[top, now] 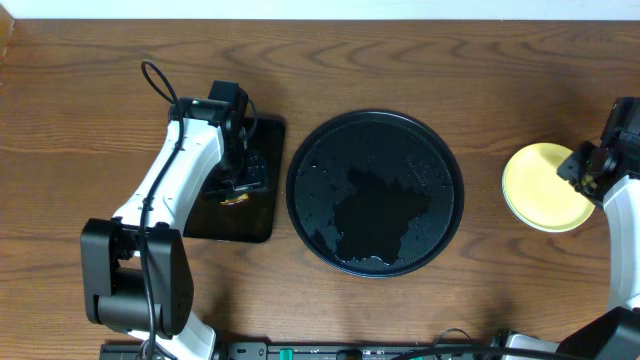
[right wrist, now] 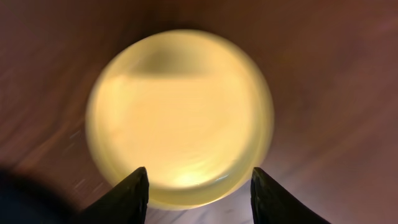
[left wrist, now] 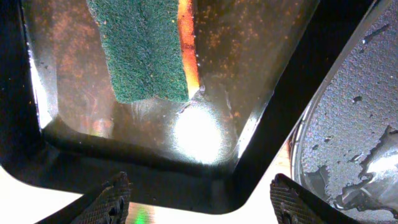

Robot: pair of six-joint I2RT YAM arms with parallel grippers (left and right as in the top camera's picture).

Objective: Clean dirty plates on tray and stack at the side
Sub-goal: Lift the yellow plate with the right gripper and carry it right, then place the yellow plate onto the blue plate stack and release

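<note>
So the round tray (top: pixel 330 140) is sitting there wet and bare, with no plates on it. The yellow plate (top: pixel 540 190) is lying on the wood to the right of the round tray, well apart from its rim. The right gripper (right wrist: pixel 199 169) is hovering over the plate's edge on the side away from the round tray, fingers spread with nothing between them. Only that one plate is showing, and I can't tell if the other two are hiding underneath it. Just beside the round tray on its left, the left gripper (left wrist: pixel 199 186) is hanging over the small rectangular tray (top: pixel 250 225), fingers wide apart and holding nothing. The sponge (left wrist: pixel 146 56) is lying in the shallow water just ahead of them. What I'm worrying about is that right gripper, even though it's well above the plate. If it comes back down and one finger clips the rim, I'm guessing the plate goes skating across the wood or tips off whatever's under it. The left side could also end up dripping water across the table.
</note>
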